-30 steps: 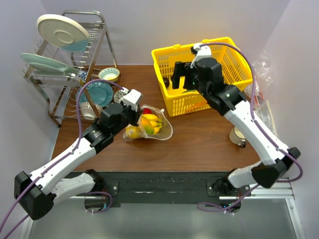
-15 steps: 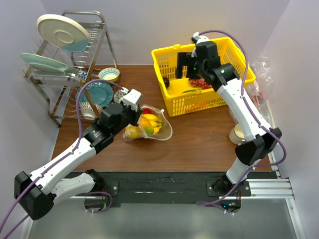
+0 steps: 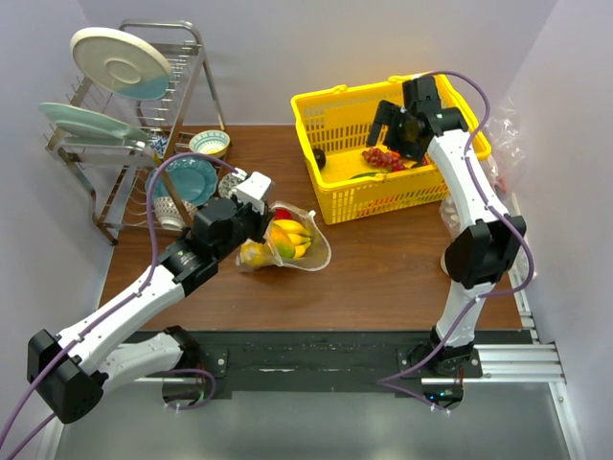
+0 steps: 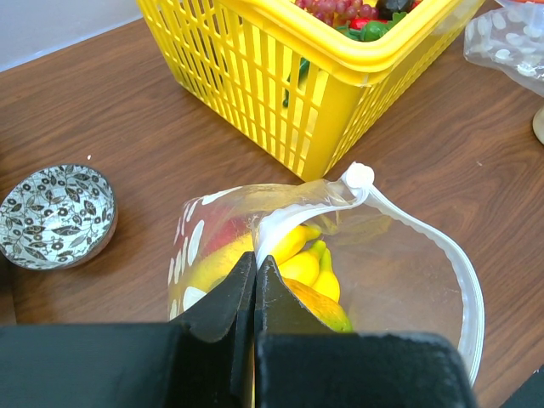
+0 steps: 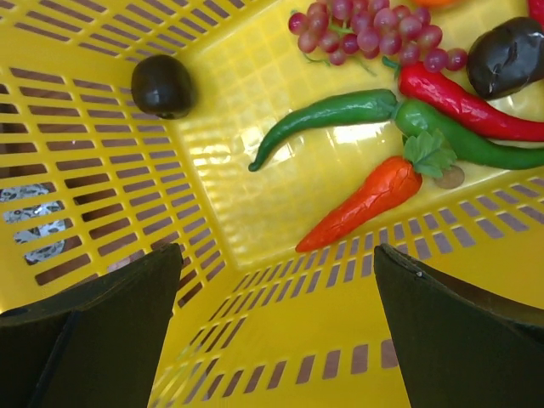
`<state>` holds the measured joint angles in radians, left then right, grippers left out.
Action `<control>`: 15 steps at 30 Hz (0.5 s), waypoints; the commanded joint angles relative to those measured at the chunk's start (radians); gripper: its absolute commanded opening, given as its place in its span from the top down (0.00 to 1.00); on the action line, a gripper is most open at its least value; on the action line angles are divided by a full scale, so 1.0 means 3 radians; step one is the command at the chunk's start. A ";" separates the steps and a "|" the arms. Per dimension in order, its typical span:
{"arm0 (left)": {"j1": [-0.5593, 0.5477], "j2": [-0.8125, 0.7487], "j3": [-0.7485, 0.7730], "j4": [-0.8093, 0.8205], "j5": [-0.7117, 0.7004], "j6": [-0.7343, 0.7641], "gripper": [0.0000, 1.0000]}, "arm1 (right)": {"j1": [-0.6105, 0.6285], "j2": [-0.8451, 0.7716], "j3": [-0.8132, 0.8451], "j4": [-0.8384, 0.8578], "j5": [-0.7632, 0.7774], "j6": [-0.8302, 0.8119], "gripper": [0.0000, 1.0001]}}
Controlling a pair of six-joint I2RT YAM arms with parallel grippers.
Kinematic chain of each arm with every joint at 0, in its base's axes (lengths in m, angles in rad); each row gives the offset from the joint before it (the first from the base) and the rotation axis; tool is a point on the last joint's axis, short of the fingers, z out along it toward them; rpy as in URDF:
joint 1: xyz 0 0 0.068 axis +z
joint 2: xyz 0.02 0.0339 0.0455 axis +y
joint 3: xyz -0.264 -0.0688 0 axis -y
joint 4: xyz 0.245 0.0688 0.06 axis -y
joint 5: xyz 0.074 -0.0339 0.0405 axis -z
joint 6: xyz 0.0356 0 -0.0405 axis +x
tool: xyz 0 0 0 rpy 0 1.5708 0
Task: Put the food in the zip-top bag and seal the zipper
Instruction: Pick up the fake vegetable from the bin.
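- Big change over the last second is all on the right arm. It was higher up over the left part of the yellow slatted plastic basket (image 3: 330,101); now it's lower, with the right gripper (image 5: 276,263) over the middle part and tipped down into it.
- Its jaws were spread wide then and they're spread wide now, with nothing between them. So no pick happened, it just repositioned.
- From the right wrist view the long curved dark green vegetable (image 5: 327,117) lies flat on the basket floor, beside an orange toy carrot (image 5: 357,204) and below the bunch of red grapes (image 5: 374,34). There's a second green piece next to the red pepper (image 5: 467,102), so I can't say for sure which one it's after.
- The left side hasn't budged. The left gripper (image 4: 256,272) is clenched on the near lip of the clear floppy plastic zip-top bag (image 4: 399,272), holding the mouth propped up on the wooden table just beside the basket.
- The yellow banana bunch (image 4: 310,259), the orange-green mango-like fruit (image 4: 316,308) and a red food are already inside the bag.
- The narrow whitish zipper strip (image 4: 422,228) curves round a gaping mouth, so it's not sealed.
- My read: at least three foods down, and the green one is still to be grabbed before anything gets zipped.
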<state>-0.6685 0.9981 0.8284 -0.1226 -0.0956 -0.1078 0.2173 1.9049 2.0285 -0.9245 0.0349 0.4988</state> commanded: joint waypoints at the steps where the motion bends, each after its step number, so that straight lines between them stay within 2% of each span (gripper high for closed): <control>1: 0.0019 -0.0024 0.0133 0.0082 0.0037 0.0068 1.00 | 0.0027 -0.0285 -0.0073 0.0070 0.0255 0.0030 0.01; 8: 0.0020 -0.0044 0.0133 0.0082 0.0042 0.0068 1.00 | 0.0027 -0.0112 0.0044 -0.0241 0.1237 0.0127 0.01; 11: 0.0014 -0.0019 0.0133 0.0087 0.0058 0.0063 1.00 | 0.0027 0.0036 0.0146 -0.0446 0.1508 0.0188 0.01; 15: 0.0020 0.0012 0.0148 0.0076 0.0058 0.0063 1.00 | 0.0022 0.0200 0.0131 -0.0533 0.1576 0.0260 0.05</control>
<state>-0.6685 0.9993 0.8284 -0.1234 -0.0845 -0.1078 0.2279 1.9194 2.0361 -1.0214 0.4000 0.5323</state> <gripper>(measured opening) 0.020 0.966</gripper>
